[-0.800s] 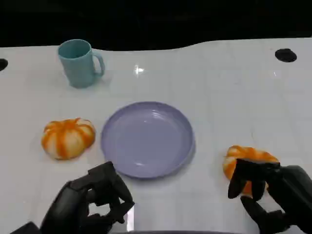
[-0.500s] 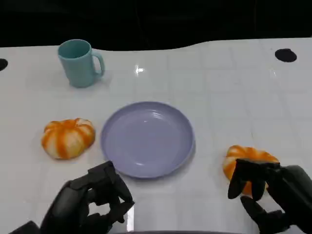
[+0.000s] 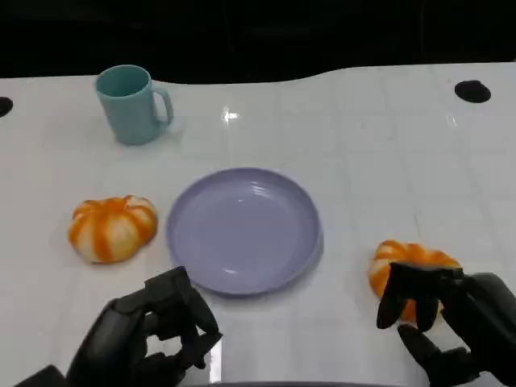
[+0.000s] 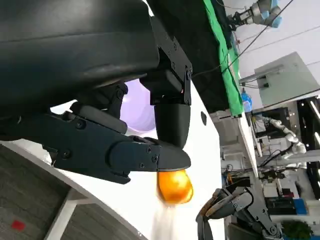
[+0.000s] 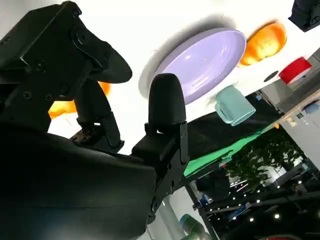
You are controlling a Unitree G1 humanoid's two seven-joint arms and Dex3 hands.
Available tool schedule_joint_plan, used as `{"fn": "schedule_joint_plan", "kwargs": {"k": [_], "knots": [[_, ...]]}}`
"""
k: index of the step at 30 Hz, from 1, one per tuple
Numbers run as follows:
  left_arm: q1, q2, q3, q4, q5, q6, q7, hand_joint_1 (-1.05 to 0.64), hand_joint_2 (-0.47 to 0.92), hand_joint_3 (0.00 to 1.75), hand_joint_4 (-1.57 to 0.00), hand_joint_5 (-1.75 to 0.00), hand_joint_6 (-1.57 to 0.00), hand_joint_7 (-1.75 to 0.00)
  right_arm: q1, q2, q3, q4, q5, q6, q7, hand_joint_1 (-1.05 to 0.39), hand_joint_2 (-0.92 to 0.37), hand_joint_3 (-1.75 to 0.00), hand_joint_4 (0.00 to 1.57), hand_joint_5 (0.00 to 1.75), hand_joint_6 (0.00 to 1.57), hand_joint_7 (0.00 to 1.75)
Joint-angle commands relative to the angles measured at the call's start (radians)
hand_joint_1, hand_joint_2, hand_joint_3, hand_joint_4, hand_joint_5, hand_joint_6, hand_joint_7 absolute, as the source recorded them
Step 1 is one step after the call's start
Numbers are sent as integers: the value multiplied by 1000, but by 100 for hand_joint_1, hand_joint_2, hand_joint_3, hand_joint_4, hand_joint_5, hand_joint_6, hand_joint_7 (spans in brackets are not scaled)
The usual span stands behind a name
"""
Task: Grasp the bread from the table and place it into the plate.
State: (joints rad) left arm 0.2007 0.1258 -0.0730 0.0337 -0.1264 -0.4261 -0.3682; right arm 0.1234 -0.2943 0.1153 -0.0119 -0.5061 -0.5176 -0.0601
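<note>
Two orange-and-white round breads lie on the white table on either side of a lilac plate (image 3: 242, 230). The left bread (image 3: 113, 228) sits apart from my left hand (image 3: 153, 339), which hovers near the table's front edge with its fingers curled in on nothing. My right hand (image 3: 451, 322) is at the near side of the right bread (image 3: 411, 266), fingers apart and reaching over its near edge; the bread rests on the table. The right wrist view has this bread (image 5: 62, 107) just behind the fingers, with the plate (image 5: 205, 62) beyond. The left wrist view has the right bread (image 4: 175, 186) past the curled fingers.
A teal mug (image 3: 131, 103) stands at the back left, well behind the plate. A black round hole (image 3: 472, 91) sits in the table at the back right. The table's far edge meets a dark background.
</note>
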Motion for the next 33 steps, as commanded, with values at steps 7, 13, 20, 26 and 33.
{"fn": "schedule_joint_plan", "kwargs": {"k": [7,13,20,26,33], "knots": [[-8,18,14,22,-3,-27,-11,-53,92,33,-68,-175,-58,-157,-15,-11,-19,-20,-20,13,-27,3,-15,-131,77,157,76,118],[-7,19,16,20,-13,-18,-14,-54,92,33,-68,-175,-59,-157,-9,-39,-35,-110,-80,105,5,-9,-22,-110,68,124,72,80],[-10,20,18,29,-9,-24,-16,-55,92,33,-67,-175,-59,-156,8,-91,-56,-291,-179,293,129,-31,-68,-23,35,62,54,14],[-14,16,16,32,-10,-21,-15,-55,92,33,-67,-175,-59,-156,7,-129,-55,-427,-254,445,286,-49,-79,-3,3,53,35,0],[-18,13,15,37,-7,-20,-13,-55,92,33,-66,-175,-59,-156,-31,-152,-9,-433,-335,509,374,-58,-80,-1,0,40,26,0]]}}
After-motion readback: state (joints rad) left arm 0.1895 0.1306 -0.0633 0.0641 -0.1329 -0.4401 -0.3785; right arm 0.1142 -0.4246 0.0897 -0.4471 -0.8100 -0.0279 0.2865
